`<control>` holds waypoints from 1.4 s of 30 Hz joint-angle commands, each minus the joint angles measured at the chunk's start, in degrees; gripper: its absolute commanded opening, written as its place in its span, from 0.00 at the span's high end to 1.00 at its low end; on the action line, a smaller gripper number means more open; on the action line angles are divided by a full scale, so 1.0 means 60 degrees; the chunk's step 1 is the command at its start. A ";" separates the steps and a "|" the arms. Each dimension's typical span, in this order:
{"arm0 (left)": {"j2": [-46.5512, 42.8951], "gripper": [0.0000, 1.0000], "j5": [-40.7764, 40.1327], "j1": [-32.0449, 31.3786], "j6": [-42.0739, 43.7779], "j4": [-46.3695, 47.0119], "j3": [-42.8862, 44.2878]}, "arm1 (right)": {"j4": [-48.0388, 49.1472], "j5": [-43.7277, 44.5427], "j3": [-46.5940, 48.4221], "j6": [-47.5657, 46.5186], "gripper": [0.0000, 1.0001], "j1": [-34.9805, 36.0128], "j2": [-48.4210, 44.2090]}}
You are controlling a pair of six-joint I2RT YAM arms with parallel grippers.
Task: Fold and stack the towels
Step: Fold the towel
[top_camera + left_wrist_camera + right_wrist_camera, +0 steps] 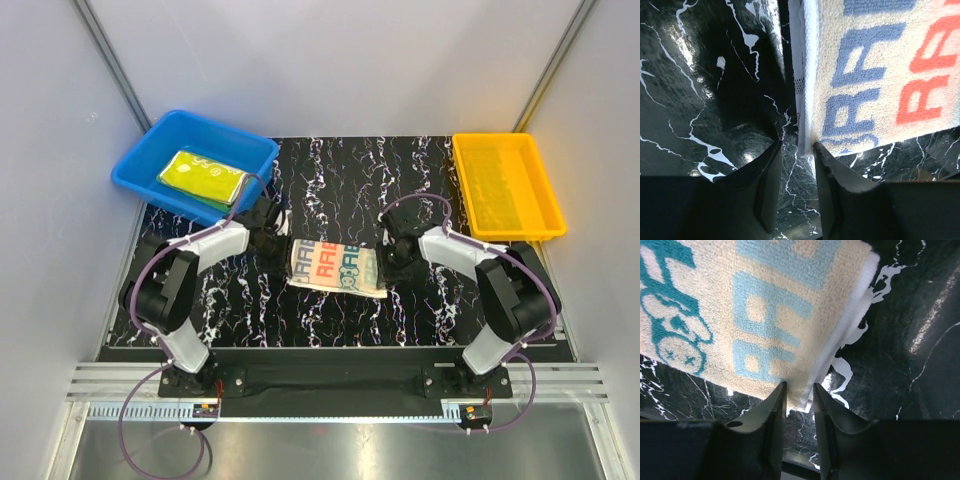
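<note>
Now our lettered towel lies in the middle of the worktop, long side left to right, with the left gripper a little open round its left edge and the right gripper with tips round its right edge, pinching or not we cannot tell.

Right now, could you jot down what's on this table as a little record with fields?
table centre: lettered towel, folded, lying flat
left pincer: at the towel's left edge; grip unclear
right pincer: towel corner between its fingers; grip unclear
blue bin: far left; holds yellow towel with green towel showing beneath
yellow bin: far right; no towel in it
</note>
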 commanded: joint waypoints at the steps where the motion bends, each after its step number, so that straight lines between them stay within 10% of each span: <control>1: -0.0935 0.62 -0.0237 0.0013 -0.0344 0.0110 0.0115 | -0.0278 0.0299 0.0551 0.0493 0.65 0.0004 -0.0723; 22: -0.0059 0.60 0.0289 0.0057 -0.0490 0.0652 -0.0017 | 0.0775 0.0195 -0.0972 0.1812 0.64 0.0019 -0.1075; 37: -0.0029 0.87 0.0377 0.0072 -0.0461 0.0506 0.0100 | 0.0761 0.0341 -0.0913 0.1754 0.73 0.0004 -0.1163; 42: -0.0073 0.70 0.0377 0.0043 -0.0374 0.0301 0.0261 | 0.0644 0.0487 -0.0826 0.1754 0.67 0.0004 -0.1266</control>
